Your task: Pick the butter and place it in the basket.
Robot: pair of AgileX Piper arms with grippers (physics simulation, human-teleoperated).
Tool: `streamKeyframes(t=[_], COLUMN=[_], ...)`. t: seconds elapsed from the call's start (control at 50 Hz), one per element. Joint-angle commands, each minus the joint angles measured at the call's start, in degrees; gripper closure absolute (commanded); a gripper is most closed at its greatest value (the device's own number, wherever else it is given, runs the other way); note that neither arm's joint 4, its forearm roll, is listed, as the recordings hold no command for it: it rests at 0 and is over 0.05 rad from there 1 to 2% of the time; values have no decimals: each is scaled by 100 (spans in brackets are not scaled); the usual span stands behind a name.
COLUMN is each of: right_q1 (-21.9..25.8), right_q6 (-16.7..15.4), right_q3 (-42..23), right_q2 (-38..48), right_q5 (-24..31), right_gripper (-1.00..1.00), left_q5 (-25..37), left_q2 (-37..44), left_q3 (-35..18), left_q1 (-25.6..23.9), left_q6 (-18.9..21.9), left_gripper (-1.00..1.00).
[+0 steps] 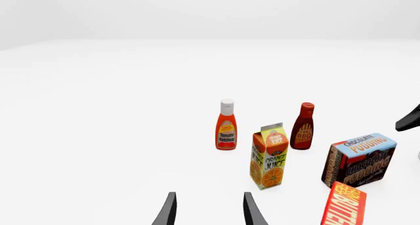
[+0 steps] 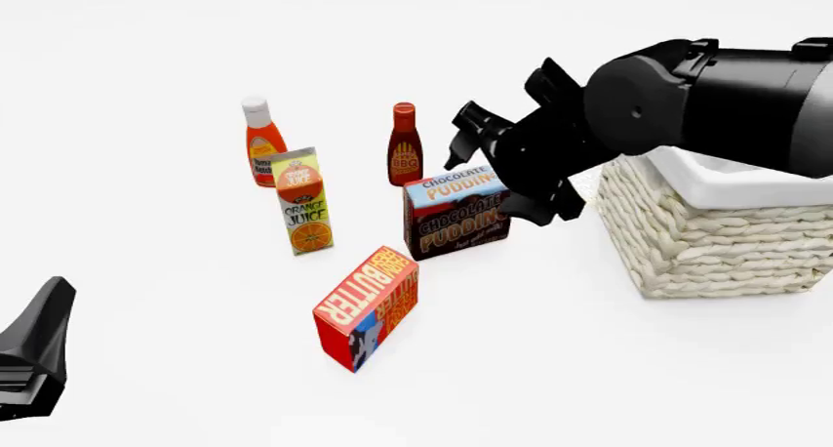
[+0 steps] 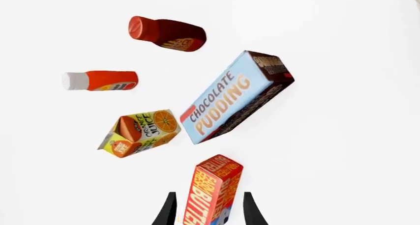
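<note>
The butter (image 2: pixel 365 308) is a red carton with cream lettering, lying on the table in front of the other groceries. It also shows in the left wrist view (image 1: pixel 345 205) and the right wrist view (image 3: pixel 213 193). The cream wicker basket (image 2: pixel 716 237) with white lining stands at the right. My right gripper (image 2: pixel 514 179) hangs open well above the table, looking down, and in its own view (image 3: pixel 210 212) the butter lines up between the fingertips without contact. My left gripper (image 1: pixel 210 212) is open and holds nothing, low at the near left (image 2: pixel 39 354).
A chocolate pudding box (image 2: pixel 456 216) stands just behind the butter. Farther back are an orange juice carton (image 2: pixel 303 203), a ketchup bottle (image 2: pixel 264 142) and a BBQ sauce bottle (image 2: pixel 405 144). The right arm (image 2: pixel 703 101) reaches over the basket's near rim.
</note>
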Motion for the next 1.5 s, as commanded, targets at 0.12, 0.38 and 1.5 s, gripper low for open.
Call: streamKeyframes(t=[0.12,0.38,1.5], right_q1=[102,-18,387], right_q6=[188,294,764], right_q3=[-319,-285,-388], right_q2=[362,512,1207], right_q5=[111,45,-70], right_gripper=[-100,-100,-100], left_q5=[0,0,0], left_q2=[0,0,0], left_q3=[0,0,0], left_q1=[0,0,0], left_q6=[0,0,0], left_gripper=[-100,-100,-100])
